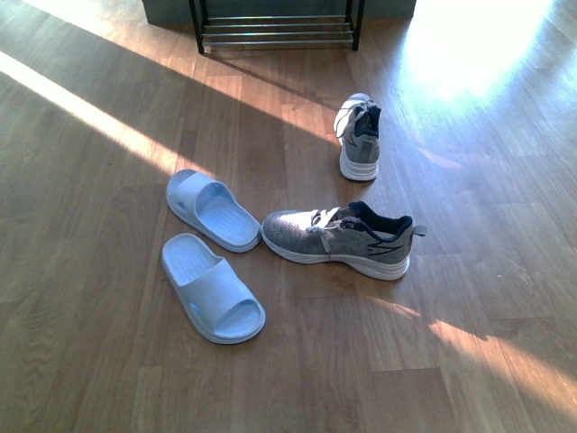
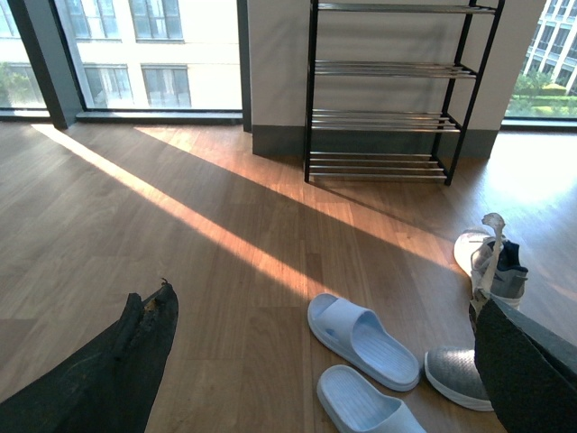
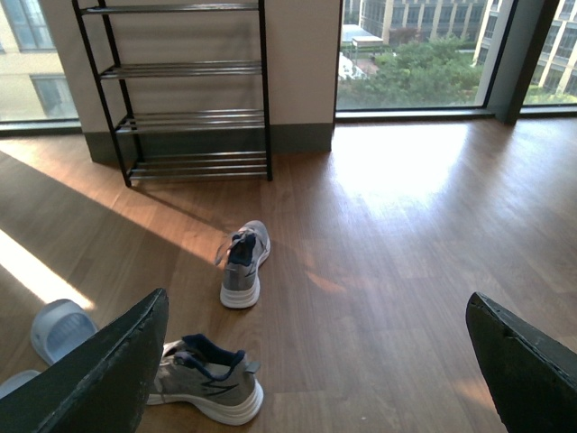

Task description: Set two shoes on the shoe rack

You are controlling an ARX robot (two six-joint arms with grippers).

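Observation:
Two grey knit sneakers lie on the wood floor: one (image 1: 338,239) on its sole in the middle, toe to the left, the other (image 1: 359,135) farther back, heel toward me. Left of them sit two pale blue slides (image 1: 212,208) (image 1: 212,287). The black shoe rack (image 1: 275,25) with chrome bars stands against the far wall, its tiers bare in the left wrist view (image 2: 388,90) and the right wrist view (image 3: 185,90). My left gripper (image 2: 325,361) points level ahead, open, short of the slides (image 2: 361,338). High over the floor, right of the sneakers (image 3: 209,379) (image 3: 243,266), my right gripper (image 3: 315,361) is open. Neither holds anything.
Tall windows flank the rack's wall section. Sunlit stripes cross the floor. Bare floorboards stretch between the shoes and the rack and off to the right.

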